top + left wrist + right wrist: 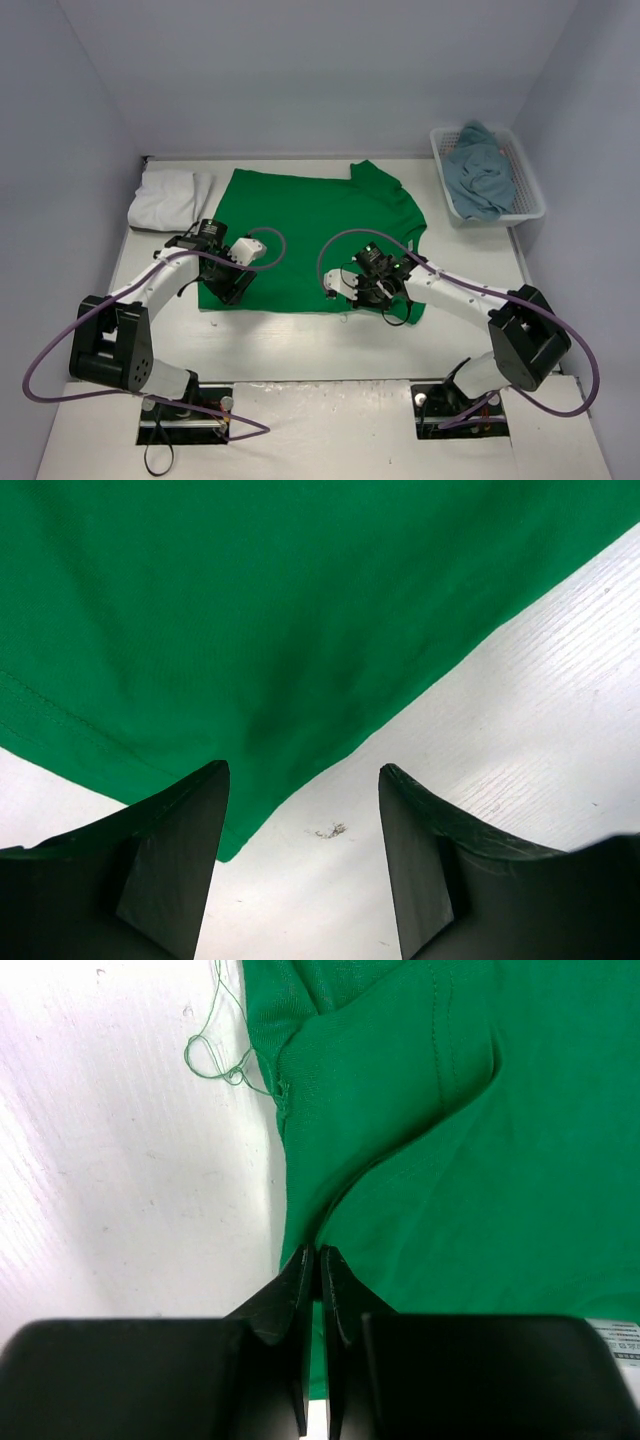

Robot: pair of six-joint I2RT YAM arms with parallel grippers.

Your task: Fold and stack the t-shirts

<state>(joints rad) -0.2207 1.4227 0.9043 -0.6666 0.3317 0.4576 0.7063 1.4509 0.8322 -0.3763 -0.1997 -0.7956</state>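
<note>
The left arm reaches forward from its base, elbow bent out to the left, and the left fingers [228, 289] point down at the near left corner of the bright green t-shirt [310, 225]. The right arm stretches in low from the right, its wrist turned inward, so the right fingers [360, 292] meet the shirt's near hem on the right side. The shirt lies spread flat in the middle of the table [300, 345]. A white t-shirt [165, 197] sits folded at the far left, and a teal-blue t-shirt [482, 175] is bundled in the white basket [535, 200] at the far right.

The left wrist view shows what the overhead cannot: the left fingers [180, 850] stand spread apart and hold nothing, with the shirt's corner [250, 610] and bare table [520, 710] between them.

In the right wrist view the right fingers [290, 1310] are clenched tip to tip on the edge of the green cloth [480, 1160], where a raised fold runs into them (a loose green thread [215, 1060] curls on the table [120, 1160] just beside the hem).
</note>
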